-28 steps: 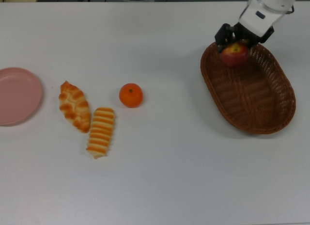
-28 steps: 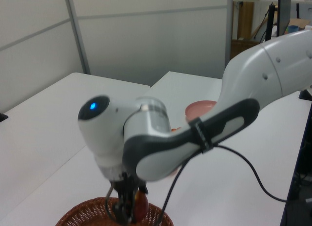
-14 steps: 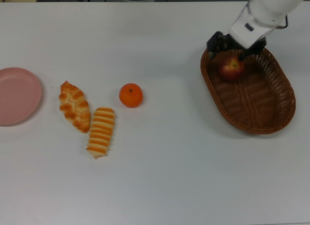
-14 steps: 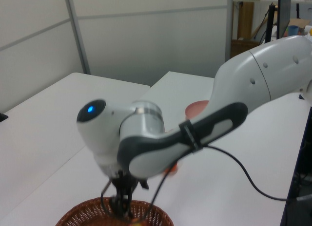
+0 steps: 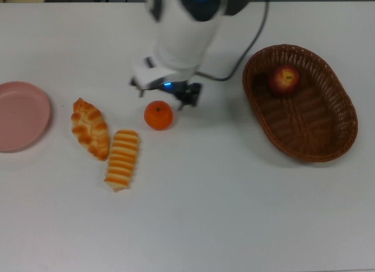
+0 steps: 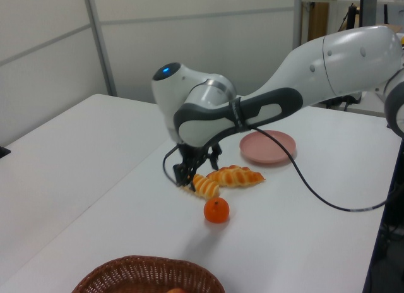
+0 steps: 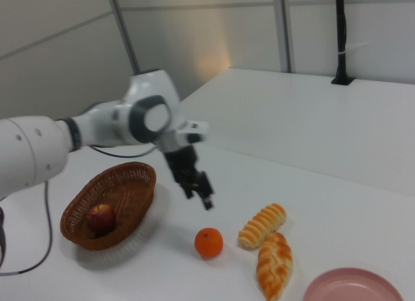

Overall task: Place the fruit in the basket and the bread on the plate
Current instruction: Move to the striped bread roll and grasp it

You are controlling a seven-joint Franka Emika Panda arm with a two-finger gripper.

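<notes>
The gripper (image 5: pixel 166 95) is hanging well above the white table (image 5: pixel 234 213), and its two fingers are standing apart with nothing between them. It is hovering above the mandarin (image 5: pixel 158 115), a little to the side toward the top view's upper edge, not touching it. The mandarin is sitting alone on the table, near the striped loaf (image 5: pixel 122 159), and the braided twist (image 5: pixel 90 128) is lying just beside that loaf, toward the pink plate (image 5: pixel 23 115) at the top view's left. Well apart, on the top view's right, the wicker basket (image 5: pixel 328 144) is already holding the red apple (image 5: pixel 283 80) near its upper end. I think the mandarin is light and rather firm, but round and smooth, so it may roll or slip; the fingers should be closing across its widest part, from above, with gentle force. The two pastries look soft, so a grip across the middle of each seems safest.
</notes>
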